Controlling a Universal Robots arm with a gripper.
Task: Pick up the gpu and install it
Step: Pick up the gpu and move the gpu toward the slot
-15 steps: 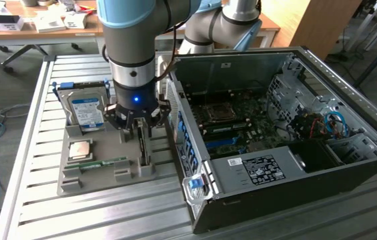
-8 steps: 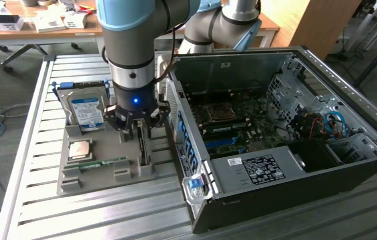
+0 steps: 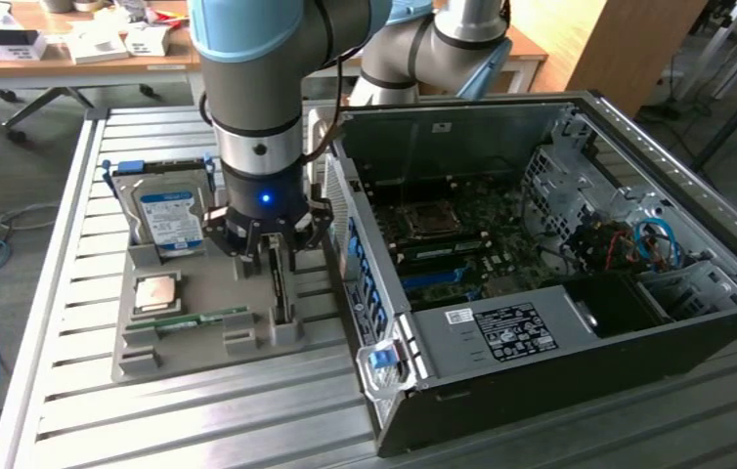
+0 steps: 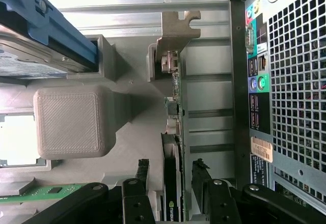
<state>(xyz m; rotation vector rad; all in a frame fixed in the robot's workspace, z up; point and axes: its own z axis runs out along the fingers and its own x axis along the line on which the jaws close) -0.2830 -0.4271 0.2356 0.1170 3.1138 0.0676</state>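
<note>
Gpu (image 3: 281, 298) (image 4: 173, 127): upright on its long edge in a narrow slot of the grey holder tray (image 3: 199, 350) (image 4: 122, 81). Edge-on in the wrist view, silver end bracket (image 4: 172, 51) at the end away from the camera.

Position relative to the end effector (image 3: 276, 262) (image 4: 171, 165): directly beneath it and between its two dark fingers (image 4: 142, 175).

End effector: spread wide, one finger on each side of the card, a visible gap on both sides, nothing pinched. Card not lifted, seated in its slot.

Arm (image 3: 258, 78): grey with light-blue joint covers, vertical over the tray, small blue light (image 3: 264, 199) on the wrist.

Other parts on the tray:
- Hard drive (image 3: 168, 217) (image 4: 20, 61): blue label, blue frame, upright at the far end, on the exterior view's left of the end effector.
- Processor (image 3: 160, 293): flat, on the exterior view's left of the gpu.
- Green memory stick (image 3: 205, 319) (image 4: 48, 191): flat, just below the processor in the exterior view.
- Textured grey block (image 4: 69, 123): beside the hard-drive slot.

Computer case (image 3: 539, 293) (image 4: 300, 81): open side up, motherboard (image 3: 460, 244) exposed, just beside the tray on the exterior view's right, rear port panel toward the gpu.

Table (image 3: 68, 391): slatted metal, under both tray and case.
</note>
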